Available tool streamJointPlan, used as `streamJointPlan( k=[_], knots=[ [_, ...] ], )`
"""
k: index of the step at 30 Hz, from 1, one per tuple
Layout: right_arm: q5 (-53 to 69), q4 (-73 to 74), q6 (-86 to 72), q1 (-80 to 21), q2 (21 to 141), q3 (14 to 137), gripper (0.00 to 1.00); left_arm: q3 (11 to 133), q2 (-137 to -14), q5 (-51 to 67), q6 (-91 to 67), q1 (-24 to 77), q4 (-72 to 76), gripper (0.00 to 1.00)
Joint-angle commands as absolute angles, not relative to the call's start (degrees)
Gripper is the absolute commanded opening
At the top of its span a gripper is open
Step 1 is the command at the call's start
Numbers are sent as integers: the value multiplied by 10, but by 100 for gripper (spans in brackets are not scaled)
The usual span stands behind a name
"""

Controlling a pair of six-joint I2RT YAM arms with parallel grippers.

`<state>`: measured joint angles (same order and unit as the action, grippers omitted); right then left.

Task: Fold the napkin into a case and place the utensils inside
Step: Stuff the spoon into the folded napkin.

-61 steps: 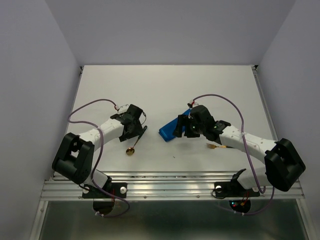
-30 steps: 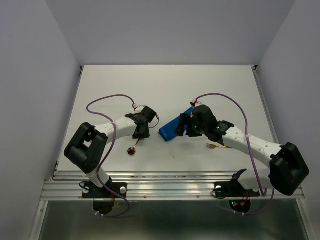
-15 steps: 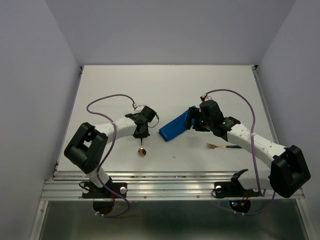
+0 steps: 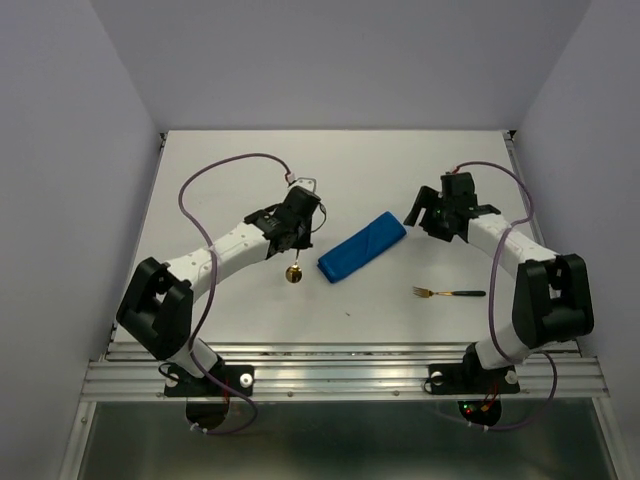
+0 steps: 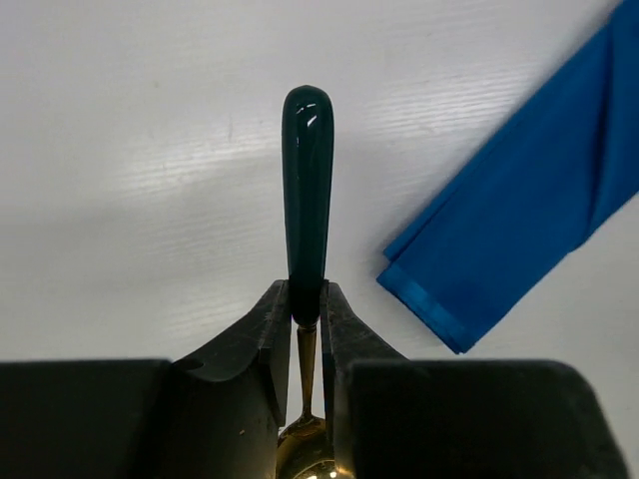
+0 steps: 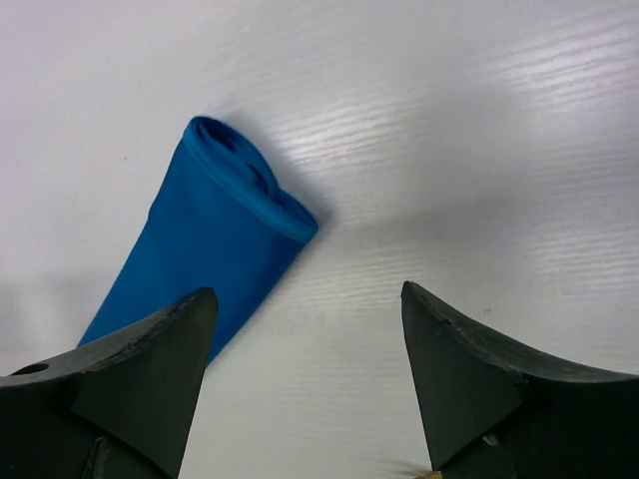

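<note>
The napkin lies folded as a narrow blue case (image 4: 362, 247) slanting across the table's middle, also visible in the left wrist view (image 5: 519, 200) and the right wrist view (image 6: 210, 230), where its far end gapes a little. My left gripper (image 4: 296, 235) (image 5: 307, 299) is shut on the spoon (image 5: 307, 190) near the bottom of its dark green handle. The gold bowl (image 4: 293, 273) hangs below the gripper, just left of the case's near end. My right gripper (image 4: 424, 216) (image 6: 306, 289) stands open and empty, just right of the case's far end. The fork (image 4: 450, 293) lies on the table at the near right.
White tabletop (image 4: 250, 170) with grey walls on three sides and a metal rail (image 4: 340, 365) along the near edge. Purple cables loop over both arms.
My left gripper closed on the spoon, lifted it and carried it right toward the case's near end. My right gripper drew back from the case to the right, staying open.
</note>
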<state>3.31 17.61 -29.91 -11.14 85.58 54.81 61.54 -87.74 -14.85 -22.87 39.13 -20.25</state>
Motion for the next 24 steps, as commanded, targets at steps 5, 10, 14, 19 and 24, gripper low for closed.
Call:
streamJointPlan(
  k=[5,10,14,19,24],
  knots=[
    [99,143,-323,-64,951,642,80,712,-878,-84,-40,442,-207,0],
    [116,128,-332,-59,981,661,80,764,-942,-83,34,471,-241,0],
    [136,128,-336,-59,1010,679,80,802,-991,-108,78,486,-253,0],
    [141,127,-345,-59,1033,694,80,826,-1028,-97,126,487,-230,0],
    [133,127,-349,-54,1034,697,80,846,-1057,-45,163,488,-250,0]
  ],
)
